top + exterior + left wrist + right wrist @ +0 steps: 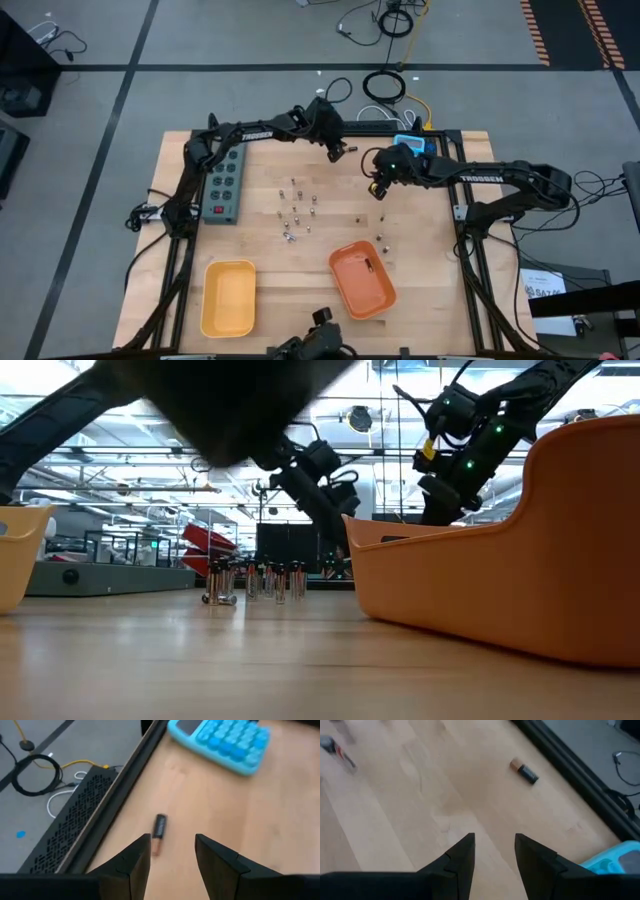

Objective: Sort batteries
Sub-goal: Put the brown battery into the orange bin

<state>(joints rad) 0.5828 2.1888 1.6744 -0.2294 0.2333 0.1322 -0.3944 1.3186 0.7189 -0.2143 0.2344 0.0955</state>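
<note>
Silvery and dark, the batteries (294,212) stand and lie scattered over the middle of the wooden table (270,170), between the grey power strip (225,183) on the left and the right arm. In the low view we see a clutch of them (255,582) upright on the wood, one or two on their sides. A few lie apart: one near the far edge (159,832), just beside the black table frame, a couple to the right near the orange tray (362,279), and one dark cell inside that tray (367,264).

Our left gripper (337,153) hangs over the far middle of the table, above that far-edge cell; its fingers (134,861) are spread and hold nothing, and the cell lies between them in its wrist view, on the table below. Our right gripper (379,189) hovers right of centre, near the blue calculator (411,146); its fingers (460,857) are likewise apart and empty, over bare wood, with one black-and-copper cell (524,771) lying well ahead of it near the table's edge.

On the near side sit two trays: the yellow tray (228,296) at left and the orange one at right, turned a little askew. Beyond the far edge, cables (385,86) coil on the grey floor.
</note>
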